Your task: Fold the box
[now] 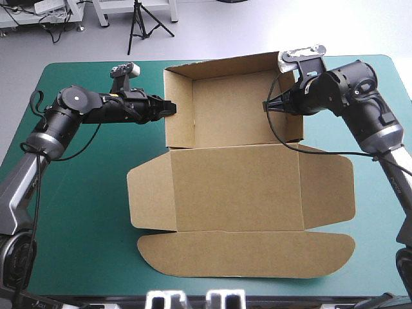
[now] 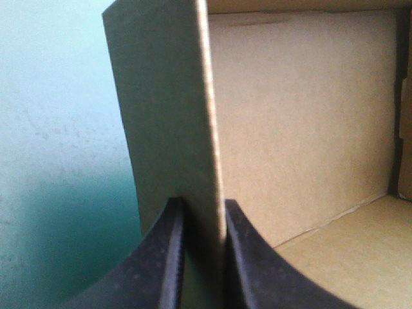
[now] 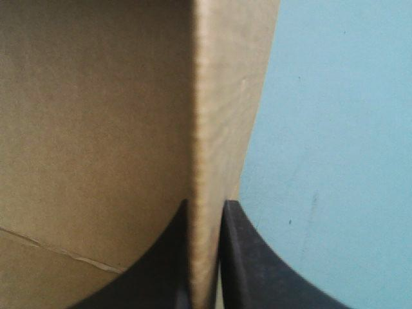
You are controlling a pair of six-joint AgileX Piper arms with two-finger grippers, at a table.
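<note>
The left claw (image 1: 168, 108) is clamped on the left wall of the box (image 1: 232, 112) and the right claw (image 1: 268, 106) on its right wall, so its long axis runs between them, the lid (image 1: 235, 193) lying flat toward the near edge.

Teal-green table (image 1: 77, 212) fills the frame. Brown box (image 1: 238, 187) lies at centre, tray walls raised at upper middle, lid flat toward the bottom.
</note>
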